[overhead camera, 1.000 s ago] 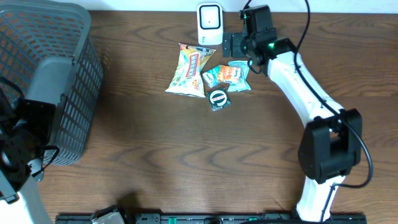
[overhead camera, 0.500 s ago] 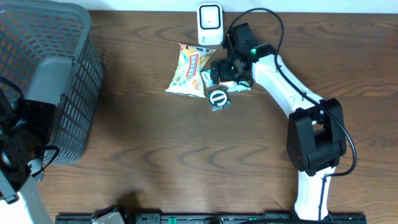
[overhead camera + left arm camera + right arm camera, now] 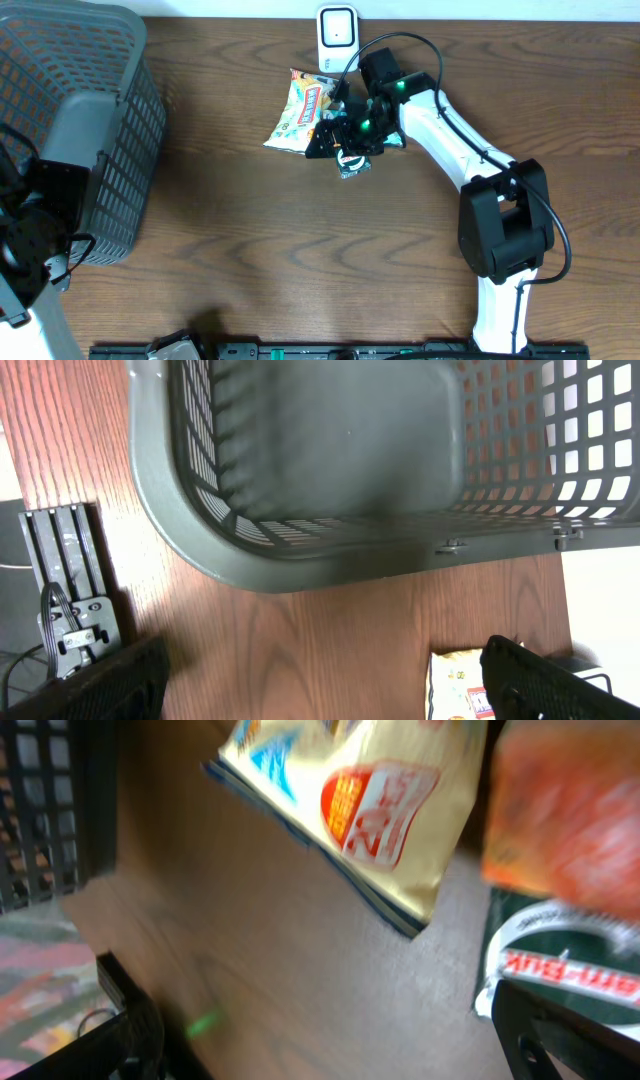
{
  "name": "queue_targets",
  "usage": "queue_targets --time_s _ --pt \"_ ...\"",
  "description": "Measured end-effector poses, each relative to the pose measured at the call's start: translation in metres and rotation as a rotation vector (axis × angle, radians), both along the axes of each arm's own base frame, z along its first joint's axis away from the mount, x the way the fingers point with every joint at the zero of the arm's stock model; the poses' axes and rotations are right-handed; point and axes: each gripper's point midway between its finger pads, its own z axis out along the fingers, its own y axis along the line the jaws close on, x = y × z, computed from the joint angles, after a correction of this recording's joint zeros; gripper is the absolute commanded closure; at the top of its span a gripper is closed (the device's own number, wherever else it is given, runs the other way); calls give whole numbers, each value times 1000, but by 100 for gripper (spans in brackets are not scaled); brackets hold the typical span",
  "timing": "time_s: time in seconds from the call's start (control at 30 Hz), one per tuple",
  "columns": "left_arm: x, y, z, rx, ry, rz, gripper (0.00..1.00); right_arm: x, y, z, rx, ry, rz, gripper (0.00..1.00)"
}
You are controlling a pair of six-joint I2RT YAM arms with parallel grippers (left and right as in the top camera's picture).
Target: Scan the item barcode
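Where the left arm sits nearest us, we list the left gripper [image 3: 325,695], its jaws spread wide and empty, facing the grey mesh basket [image 3: 300,550]. Farther out, the right gripper [image 3: 335,135], also fully spread and grasping nothing, hovers over the snack pile. Yellow snack packet [image 3: 298,110]: flat on the table [image 3: 300,250], long axis running toward the barcode scanner [image 3: 337,27]. Overhead and the left wrist show that scanner; only the right wrist shows lettering on the dark packet [image 3: 570,970].
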Motion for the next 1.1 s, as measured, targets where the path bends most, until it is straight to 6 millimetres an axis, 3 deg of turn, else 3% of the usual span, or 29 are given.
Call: queue_targets --time_s 0.17,0.3,0.4,0.57,0.77,1.1 --pt "0 0 0 0 0 0 3 21 -18 0 -7 -39 -57 1" --pt "0 0 0 0 0 0 3 54 -44 3 2 -112 -135 1" --pt "0 0 0 0 0 0 2 84 -71 9 18 -184 -212 1" --pt "0 0 0 0 0 0 2 106 -115 6 -33 -213 -316 1" --pt "0 0 0 0 0 0 3 114 -142 -7 -183 -241 -380 1" --pt "0 0 0 0 0 0 2 112 -144 -24 -316 -253 -387 3"
